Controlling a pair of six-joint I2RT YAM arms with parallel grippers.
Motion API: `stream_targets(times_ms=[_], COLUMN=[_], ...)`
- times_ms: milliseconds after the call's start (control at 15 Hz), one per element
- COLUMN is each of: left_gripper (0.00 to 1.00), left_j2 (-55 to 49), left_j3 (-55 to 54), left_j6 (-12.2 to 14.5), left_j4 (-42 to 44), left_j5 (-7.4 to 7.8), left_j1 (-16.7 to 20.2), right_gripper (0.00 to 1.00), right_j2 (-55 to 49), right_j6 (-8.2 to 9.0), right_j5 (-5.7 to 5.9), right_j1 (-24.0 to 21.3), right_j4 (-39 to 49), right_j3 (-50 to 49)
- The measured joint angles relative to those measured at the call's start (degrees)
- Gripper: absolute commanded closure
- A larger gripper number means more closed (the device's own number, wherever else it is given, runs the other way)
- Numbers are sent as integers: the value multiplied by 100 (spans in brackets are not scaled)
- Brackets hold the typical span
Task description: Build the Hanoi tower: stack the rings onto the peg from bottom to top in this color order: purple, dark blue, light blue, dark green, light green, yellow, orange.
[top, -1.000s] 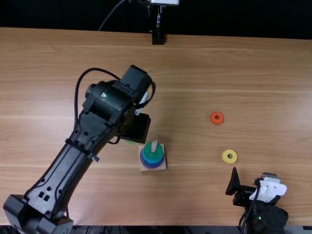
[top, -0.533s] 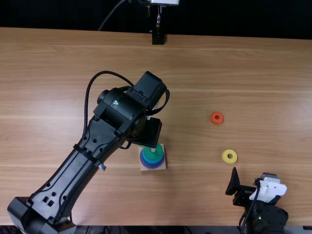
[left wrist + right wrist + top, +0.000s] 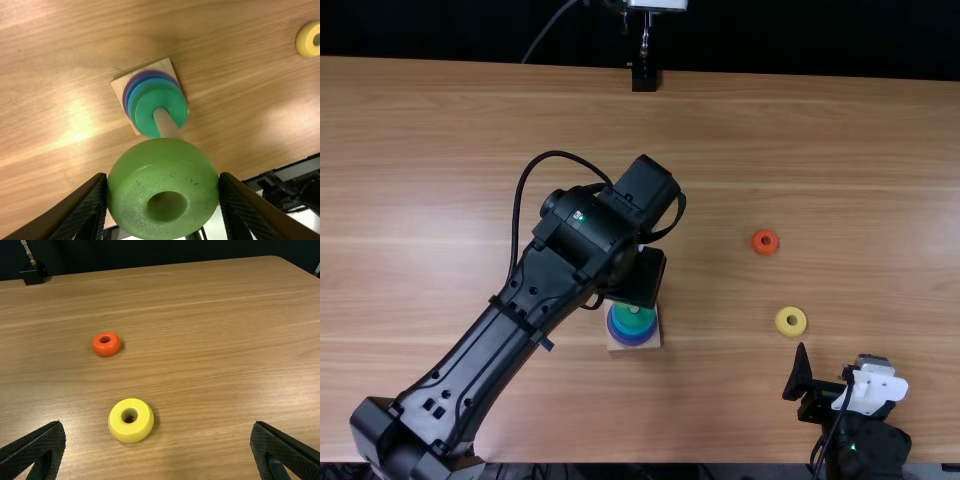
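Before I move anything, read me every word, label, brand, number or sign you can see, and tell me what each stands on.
None that can be read.
Light green ring: dark specks, no letters.
Yellow ring and orange ring: no visible lettering.
Left arm: any print is too small to make out.

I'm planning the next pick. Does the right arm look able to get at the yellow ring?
Probably yes: the right pincer is open and empty, the yellow ring lies flat close by, and nothing stands between them.
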Motion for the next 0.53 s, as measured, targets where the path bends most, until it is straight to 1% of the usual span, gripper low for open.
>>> stream_targets(times_ms=[200,400,467,533], left_gripper=[100,100,77,44], left_j2=[179,201,201,201], left_j3=[0,0,0,0], left_j6=[-35,-37,-39,-37], left_j4=[157,157,157,157], left_j5=[9,2,2,0], left_j1=[-81,-81,-81,-81], right_gripper=[0,0,0,0], right_j2=[0,0,0,0], right_j6=[-2,0,-2,0], right_j5=[2,-2,0,0], right_j1=[0,0,0,0], right_j4=[-2,-2,-4,-2], right_j3=[2,0,0,2])
